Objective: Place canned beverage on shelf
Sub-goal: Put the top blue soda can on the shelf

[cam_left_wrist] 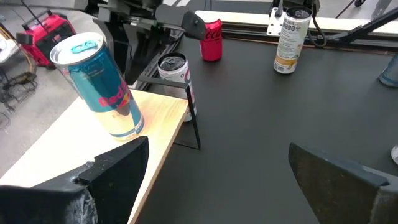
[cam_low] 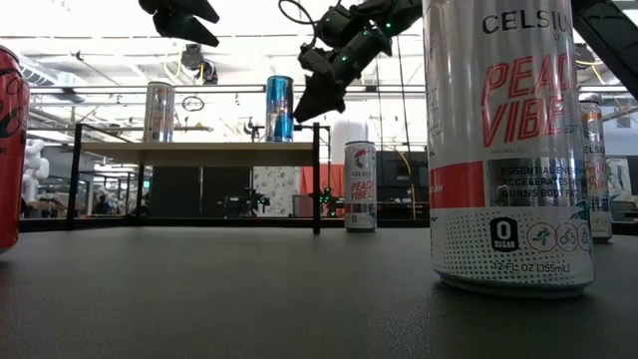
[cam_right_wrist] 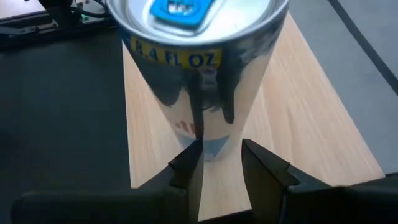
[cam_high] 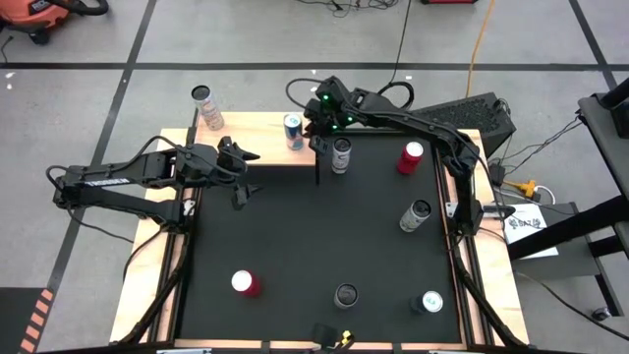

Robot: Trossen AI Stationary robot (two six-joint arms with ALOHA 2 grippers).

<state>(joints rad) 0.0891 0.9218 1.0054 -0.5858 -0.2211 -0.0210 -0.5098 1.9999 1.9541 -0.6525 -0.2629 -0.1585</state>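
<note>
The shelf (cam_high: 251, 133), a pale wood board on thin black legs, stands at the table's far edge. A blue-and-silver can (cam_high: 293, 130) stands upright near its right end and also shows in the right wrist view (cam_right_wrist: 199, 74). A silver can (cam_high: 206, 106) stands at its left end. My right gripper (cam_high: 319, 133) hovers beside the blue can, on its right and above the board. Its fingers (cam_right_wrist: 186, 165) are a narrow gap apart, just short of the can and holding nothing. My left gripper (cam_high: 246, 177) is wide open and empty, in front of the shelf. A white Celsius can (cam_high: 340, 154) stands on the table right of the shelf.
Loose cans stand on the black table: a red one (cam_high: 410, 156) at the far right, a silver one (cam_high: 416, 215) at mid right, a red one (cam_high: 245, 283), a dark one (cam_high: 346, 295) and another (cam_high: 428, 302) near the front edge. The table's middle is bare.
</note>
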